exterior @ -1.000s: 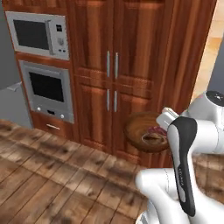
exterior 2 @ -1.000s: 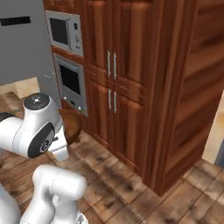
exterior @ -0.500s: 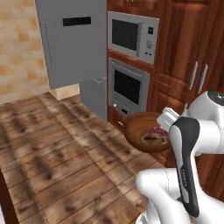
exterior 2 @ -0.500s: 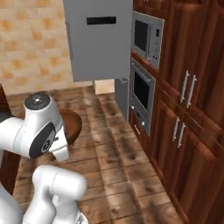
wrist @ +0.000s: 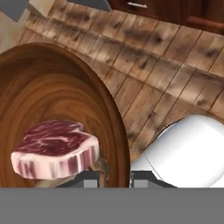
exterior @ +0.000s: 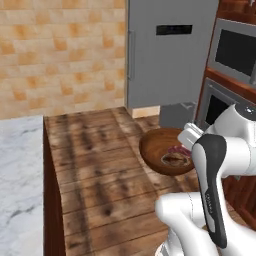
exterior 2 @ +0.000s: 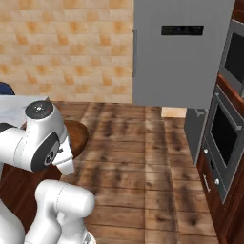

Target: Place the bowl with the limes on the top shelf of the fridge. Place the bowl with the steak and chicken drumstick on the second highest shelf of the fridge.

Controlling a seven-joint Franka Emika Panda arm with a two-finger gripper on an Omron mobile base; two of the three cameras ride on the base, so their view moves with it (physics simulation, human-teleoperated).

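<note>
My gripper (wrist: 116, 177) is shut on the rim of a reddish-brown wooden bowl (wrist: 48, 92), one finger inside the rim and one outside. A pinkish-red steak (wrist: 54, 148) lies in the bowl, and a tan bit of the chicken drumstick (wrist: 101, 167) pokes out from under it. In the left base view the bowl (exterior: 157, 150) hangs over the floor beside the hand (exterior: 191, 137), with the steak (exterior: 178, 149) and drumstick (exterior: 174, 160) inside. The grey fridge (exterior: 165, 50) (exterior 2: 181, 52) stands ahead; its shelves are hidden. The bowl with the limes is out of view.
A built-in oven (exterior 2: 217, 143) and a microwave (exterior: 235, 50) sit in brown cabinetry to the right of the fridge. A marble counter (exterior: 20, 190) with a wooden side lies at the left. A tiled wall (exterior 2: 66, 52) closes the back; open wooden floor (exterior 2: 143, 157) lies between.
The base has turned, so both base views have swung from the wooden cabinets past the ovens to the fridge and tiled wall. The bowl stays in the shut gripper.
</note>
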